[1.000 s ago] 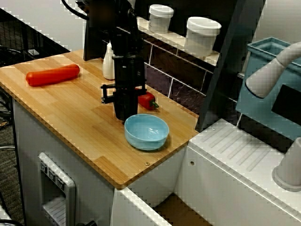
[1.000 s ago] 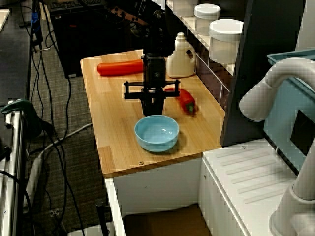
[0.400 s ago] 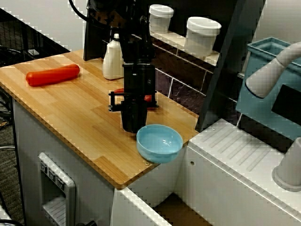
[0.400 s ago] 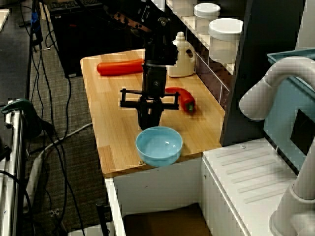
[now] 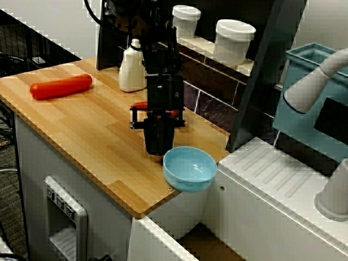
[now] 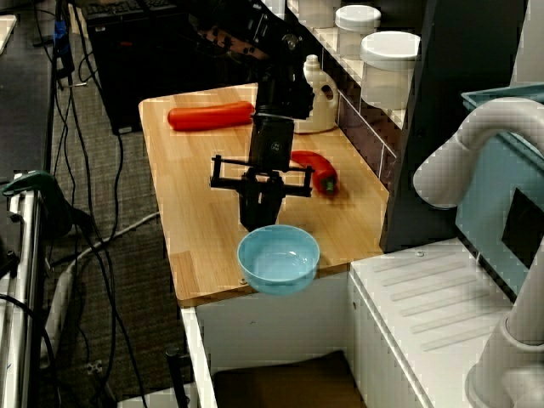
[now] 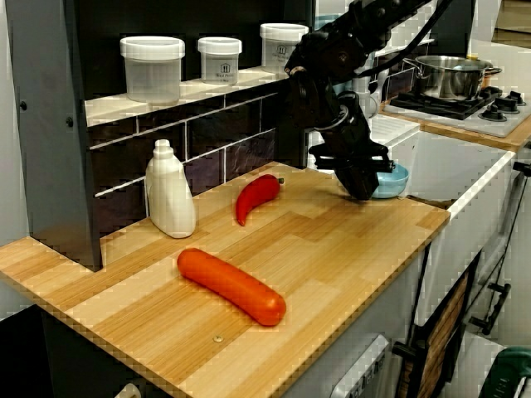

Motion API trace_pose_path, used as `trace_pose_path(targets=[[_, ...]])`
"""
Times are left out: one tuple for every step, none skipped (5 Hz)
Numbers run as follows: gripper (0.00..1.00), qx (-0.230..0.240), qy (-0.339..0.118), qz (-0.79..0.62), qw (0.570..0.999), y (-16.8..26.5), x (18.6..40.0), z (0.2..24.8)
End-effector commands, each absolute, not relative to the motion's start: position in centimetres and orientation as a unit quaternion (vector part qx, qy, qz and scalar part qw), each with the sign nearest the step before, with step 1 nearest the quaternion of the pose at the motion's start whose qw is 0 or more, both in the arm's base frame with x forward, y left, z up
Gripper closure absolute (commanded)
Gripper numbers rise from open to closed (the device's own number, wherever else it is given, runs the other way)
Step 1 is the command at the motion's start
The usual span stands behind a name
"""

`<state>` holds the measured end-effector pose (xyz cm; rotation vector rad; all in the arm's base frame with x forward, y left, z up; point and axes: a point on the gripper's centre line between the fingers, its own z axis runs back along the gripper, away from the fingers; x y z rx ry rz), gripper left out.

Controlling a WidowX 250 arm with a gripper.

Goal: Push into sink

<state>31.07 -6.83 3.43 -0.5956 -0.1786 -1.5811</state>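
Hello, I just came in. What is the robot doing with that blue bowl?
The robot's black gripper is set against the back of the blue bowl and is pushing it across the wooden counter toward the sink. The bowl now overhangs the counter's edge above the sink but has not dropped in. A red pepper, an orange sausage and a white bottle sit untouched behind.

I see the wooden countertop point(image 5: 81, 125) carrying four things — a long orange sausage point(image 5: 61, 87) near its far end, a white bottle point(image 5: 132, 68) by the backsplash, a red pepper point(image 7: 255, 197) and a blue bowl point(image 5: 190, 168) overhanging the near edge.
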Motion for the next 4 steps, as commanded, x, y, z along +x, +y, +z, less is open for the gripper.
trace_pose_path(targets=[[1.0,-0.247,-0.1,-0.699,0.664,-5.6,32.1,5.0],[1.0,-0.246,-0.103,-0.692,0.671,-4.4,32.6,5.0],[1.0,-0.239,-0.113,-0.686,0.677,-2.8,33.3,5.2],[1.0,-0.236,-0.117,-0.685,0.679,-2.2,33.6,5.3]])
